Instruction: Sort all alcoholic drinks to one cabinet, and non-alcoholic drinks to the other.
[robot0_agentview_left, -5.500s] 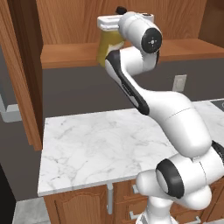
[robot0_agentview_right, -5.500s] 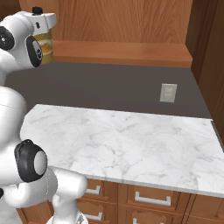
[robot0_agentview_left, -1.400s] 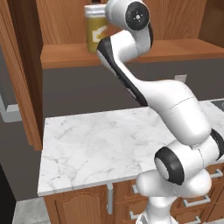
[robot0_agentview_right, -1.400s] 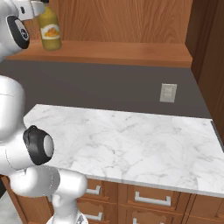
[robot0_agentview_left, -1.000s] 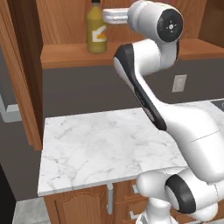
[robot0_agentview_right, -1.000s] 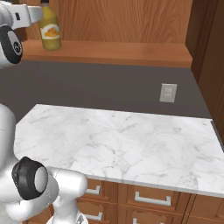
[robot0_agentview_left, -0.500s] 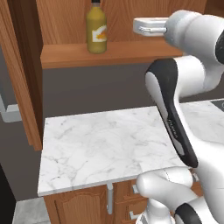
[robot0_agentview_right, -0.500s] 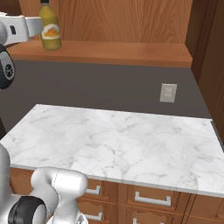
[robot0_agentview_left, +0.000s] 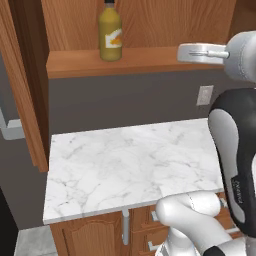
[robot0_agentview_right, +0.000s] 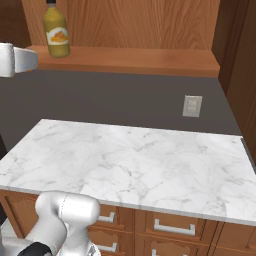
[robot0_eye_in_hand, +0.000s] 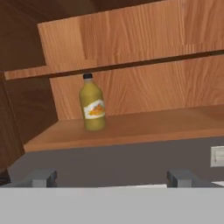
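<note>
A large rounded orange-yellow bottle with a black cap and orange label, a non-alcoholic drink, stands upright at the left end of the brown wood cabinet's shelf. My gripper is open and empty, its two dark fingertips wide apart. It faces the cabinet from a distance, well back from the bottle. My white hand hangs level with the shelf, far to the bottle's right. The alcoholic drinks are out of view.
A white marble counter lies below the cabinet, with drawers with silver handles under it. A wall outlet sits on the grey backsplash. Dark wood panels stand at the far left and far right.
My arm has swung away to the right from the orange-yellow bottle, jaws still open. The bottle stays standing on the shelf.
</note>
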